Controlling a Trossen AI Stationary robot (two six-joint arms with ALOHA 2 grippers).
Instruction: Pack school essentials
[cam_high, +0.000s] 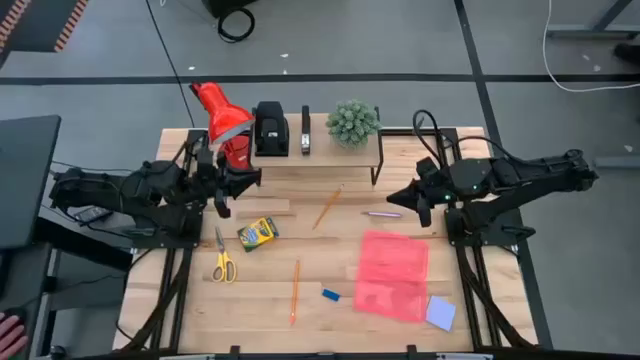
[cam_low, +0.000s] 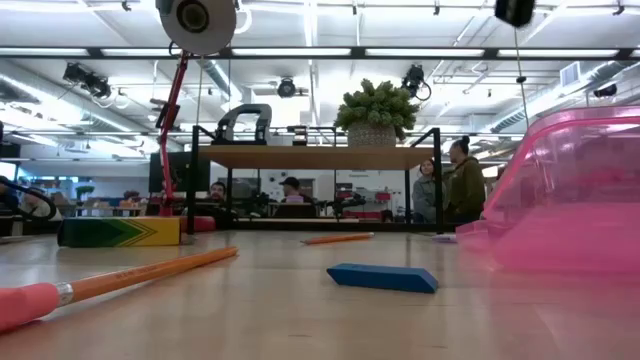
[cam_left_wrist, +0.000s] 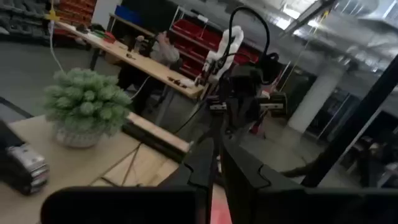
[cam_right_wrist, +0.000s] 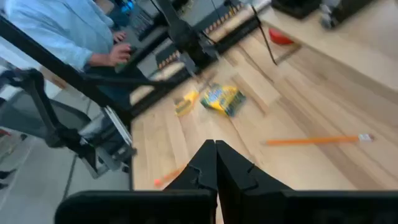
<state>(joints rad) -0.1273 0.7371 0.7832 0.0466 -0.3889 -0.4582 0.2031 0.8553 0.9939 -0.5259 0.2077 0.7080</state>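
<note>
Landmark: flat translucent pink plastic pouch (cam_high: 392, 275) lying on the wooden slatted counter (cam_high: 260, 300).

Left gripper (cam_high: 222, 208) sits at the counter's far-left part, well apart from the pouch, fingers pressed together w/ nothing btwn them. Right gripper (cam_high: 396, 198) hangs just beyond the pouch's far edge, fingers also closed & empty; in its wrist view they meet in a tight seam.

Task items vs. pouch:
- pale lavender-blue square notepad (cam_high: 441, 313): touching/just beside its near-right corner.
- small blue rectangular eraser (cam_high: 330, 294): just beside its left edge.
- thin pinkish pen (cam_high: 382, 213): just past its far edge, near the right gripper.
- orange pencil (cam_high: 295, 292) w/ pink tip: left of it, past the eraser.
- second orange pencil (cam_high: 326, 209): beyond its far-left corner, lying diagonal.
- yellow-green cardboard crayon box (cam_high: 258, 234): well to its left.
- yellow-handled scissors (cam_high: 222, 260): farthest left, near the crayon box.

None of them is in the pouch.

Back shelf holds a green potted plant (cam_high: 352, 123), black desk devices (cam_high: 271, 130) & a red lamp (cam_high: 220, 115).
</note>
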